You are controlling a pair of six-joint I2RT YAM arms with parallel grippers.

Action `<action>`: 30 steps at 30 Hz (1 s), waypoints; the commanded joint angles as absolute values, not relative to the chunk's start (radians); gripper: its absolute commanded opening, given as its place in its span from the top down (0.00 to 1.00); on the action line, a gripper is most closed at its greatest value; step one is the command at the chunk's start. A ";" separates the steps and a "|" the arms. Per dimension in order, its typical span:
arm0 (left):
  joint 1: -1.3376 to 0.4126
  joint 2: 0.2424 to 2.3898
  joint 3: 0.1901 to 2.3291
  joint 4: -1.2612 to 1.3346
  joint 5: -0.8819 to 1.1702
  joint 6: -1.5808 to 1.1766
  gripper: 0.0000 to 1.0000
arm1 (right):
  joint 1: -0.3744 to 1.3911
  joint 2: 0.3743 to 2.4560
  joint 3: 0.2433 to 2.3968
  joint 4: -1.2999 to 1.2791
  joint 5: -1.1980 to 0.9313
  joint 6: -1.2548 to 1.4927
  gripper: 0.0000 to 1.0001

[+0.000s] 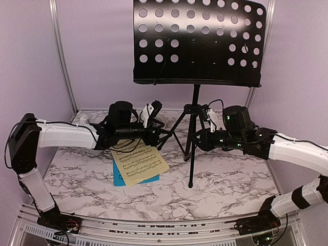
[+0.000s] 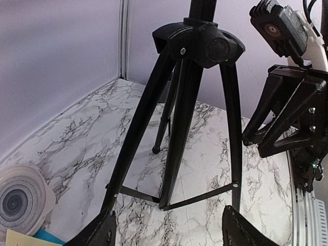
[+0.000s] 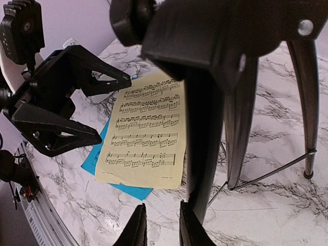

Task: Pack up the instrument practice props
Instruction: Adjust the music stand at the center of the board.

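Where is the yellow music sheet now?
In the top view the yellow sheet lies left of centre, over the blue sheet, left of the tripod legs.

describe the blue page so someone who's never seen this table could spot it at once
Find the black music stand on the marble table. In the overhead view, two pages lie stacked just left of its tripod legs. The blue page is the lower one, mostly hidden under the yellow page, with only its left and near edges showing.
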State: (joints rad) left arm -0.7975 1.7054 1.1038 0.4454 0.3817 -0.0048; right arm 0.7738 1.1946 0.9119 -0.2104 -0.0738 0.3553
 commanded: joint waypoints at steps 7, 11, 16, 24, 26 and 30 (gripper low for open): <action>-0.756 1.904 1.324 0.510 0.514 0.034 0.30 | 0.767 1.244 0.968 -0.208 0.005 0.364 0.81; -0.745 1.948 1.370 0.502 0.563 0.058 0.30 | 0.767 1.230 0.955 -0.199 0.050 0.383 0.78; -0.720 1.959 1.370 0.518 0.629 0.077 0.35 | 0.767 1.182 0.934 -0.189 0.013 0.385 0.77; -0.718 1.956 1.352 0.504 0.640 0.075 0.35 | 0.767 1.134 0.919 -0.225 0.064 0.389 0.74; -0.718 1.952 1.345 0.505 0.640 0.077 0.35 | 0.767 1.141 0.919 -0.233 0.091 0.392 0.70; -0.715 1.947 1.336 0.497 0.660 0.095 0.35 | 0.767 1.177 0.928 -0.234 0.130 0.409 0.64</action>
